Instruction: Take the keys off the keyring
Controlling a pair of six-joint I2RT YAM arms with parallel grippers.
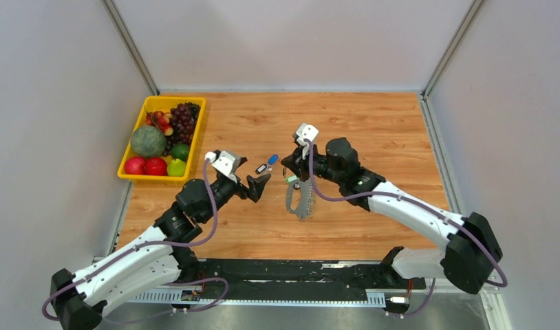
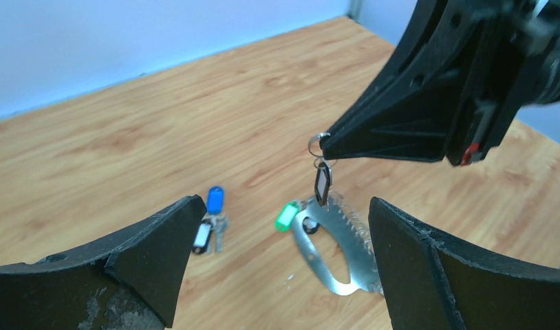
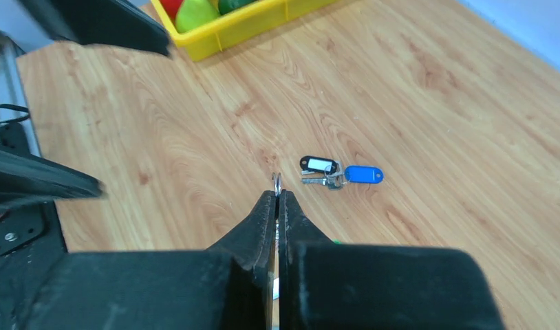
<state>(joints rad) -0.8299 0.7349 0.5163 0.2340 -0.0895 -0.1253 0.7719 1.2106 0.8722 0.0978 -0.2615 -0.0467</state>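
Here the right gripper is clamped shut on a small split ring, so a black-and-white key is presented to the wide-open, empty left gripper, while the toothed silvery keyring with green tag lies on the worktop. A blue-headed key is noted mid-worktop, well off every edge.

The left arm and right arm have white moulded link shells and black joint housings. A purple cable runs externally along each arm. The left gripper and right gripper have black wedge-shaped fingers, with grey scuffing on the left pair. The right gripper body carries a red mark.
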